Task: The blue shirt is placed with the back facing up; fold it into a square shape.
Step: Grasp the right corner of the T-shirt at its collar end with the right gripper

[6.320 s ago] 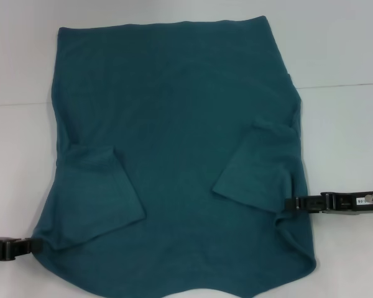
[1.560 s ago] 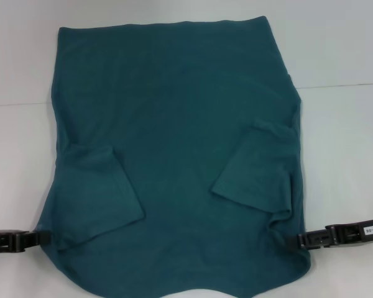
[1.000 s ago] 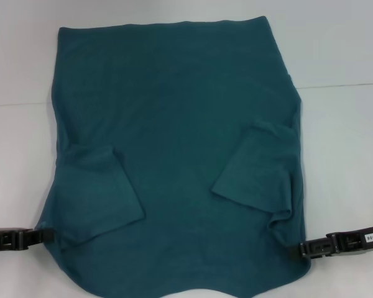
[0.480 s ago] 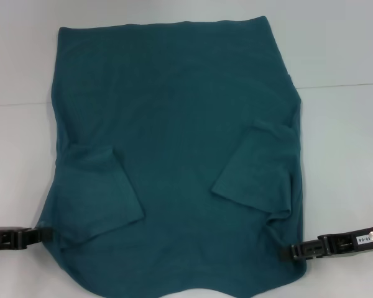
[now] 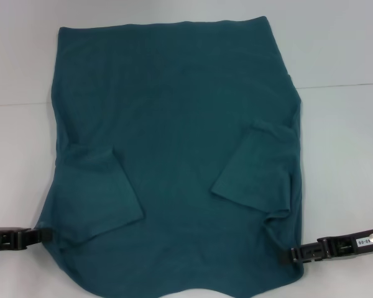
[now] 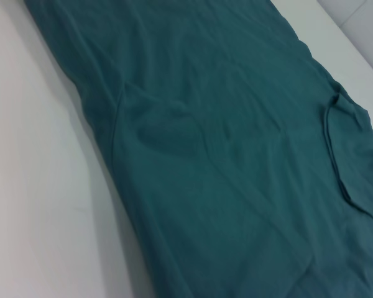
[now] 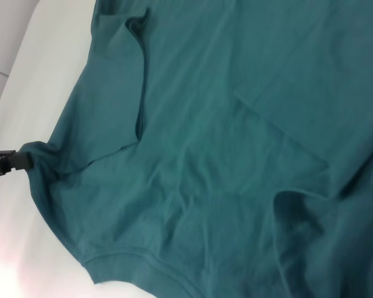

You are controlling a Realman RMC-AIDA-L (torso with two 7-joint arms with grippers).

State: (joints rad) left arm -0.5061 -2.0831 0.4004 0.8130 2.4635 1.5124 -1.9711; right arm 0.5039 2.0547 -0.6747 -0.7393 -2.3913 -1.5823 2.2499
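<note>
My left gripper, and perhaps my right gripper too, pinched a near side edge of the blue shirt, which lay flat on the white table, sleeves folded inward, stretching away.

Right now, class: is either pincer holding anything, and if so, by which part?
Both pincers meet the blue shirt at its near side edges, the left pincer and the right pincer on their own sides. The left pincer actually grips the cloth; whether the right one does too cannot be told.

Plain dark teal-blue shirt, no print showing, white table, black end effectors
</note>
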